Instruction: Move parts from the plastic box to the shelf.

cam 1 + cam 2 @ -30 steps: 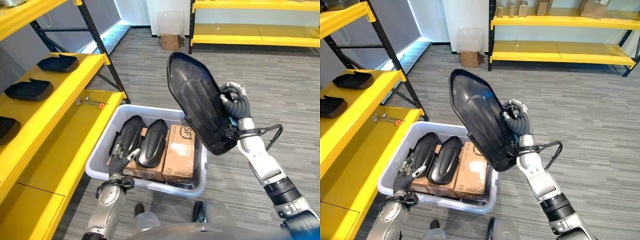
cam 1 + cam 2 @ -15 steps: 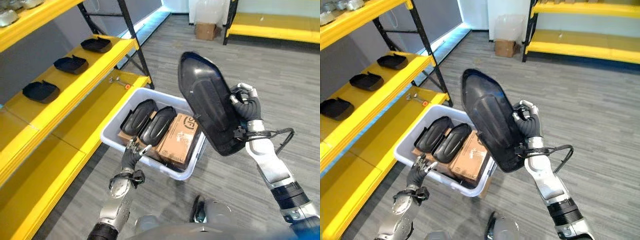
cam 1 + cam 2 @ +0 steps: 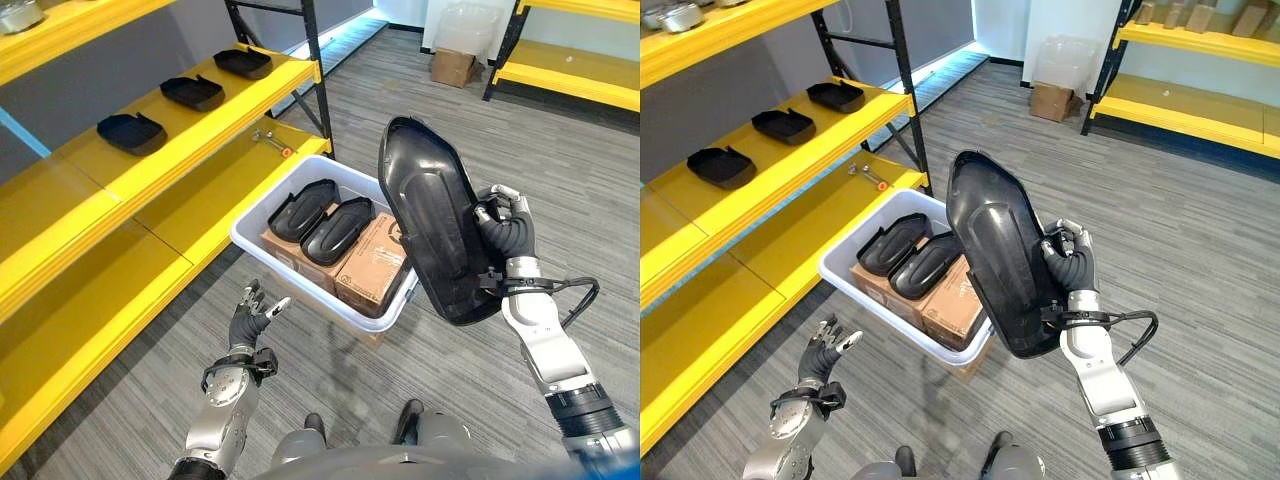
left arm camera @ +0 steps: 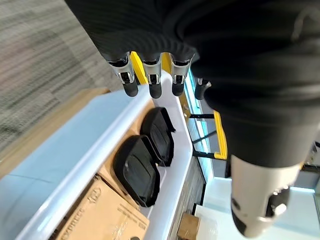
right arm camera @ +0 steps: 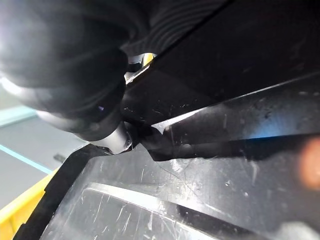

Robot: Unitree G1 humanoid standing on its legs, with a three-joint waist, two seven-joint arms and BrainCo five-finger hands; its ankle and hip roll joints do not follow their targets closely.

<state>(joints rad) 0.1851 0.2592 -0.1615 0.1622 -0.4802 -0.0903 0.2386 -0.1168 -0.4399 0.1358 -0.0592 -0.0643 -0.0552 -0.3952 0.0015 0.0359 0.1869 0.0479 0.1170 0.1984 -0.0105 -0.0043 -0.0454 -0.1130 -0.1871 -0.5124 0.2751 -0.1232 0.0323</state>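
While the right hand (image 3: pixel 505 222) curls its fingers round one long edge of the large black part (image 3: pixel 435 232), that part stands nearly upright in the air, its narrow end up and its hollow, ribbed inner face turned toward the camera. It hangs just beside the near right corner of the plastic box (image 3: pixel 262 240), overlapping that corner in the head views but lifted clear of it. In the right wrist view the scratched black surface of the part (image 5: pixel 210 150) lies right against the hand.

Inside the box two more black parts (image 3: pixel 325 219) lie side by side on top of cardboard boxes (image 3: pixel 372 268). The box rests on a brown base on the grey carpeted floor (image 3: pixel 340 350), close against the lowest board of the yellow shelf (image 3: pixel 190 190). On the board above, three small black trays (image 3: pixel 193 92) sit in a row, well apart from one another. A small metal tool (image 3: pixel 270 140) with an orange end lies on the lower board near the black upright.

The left hand (image 3: pixel 250 318) hovers well above the floor, just in front of the box's near wall, its fingers (image 4: pixel 150 75) straight and spread, holding nothing. A brown carton (image 3: pixel 452 67) stands on the floor farther back.
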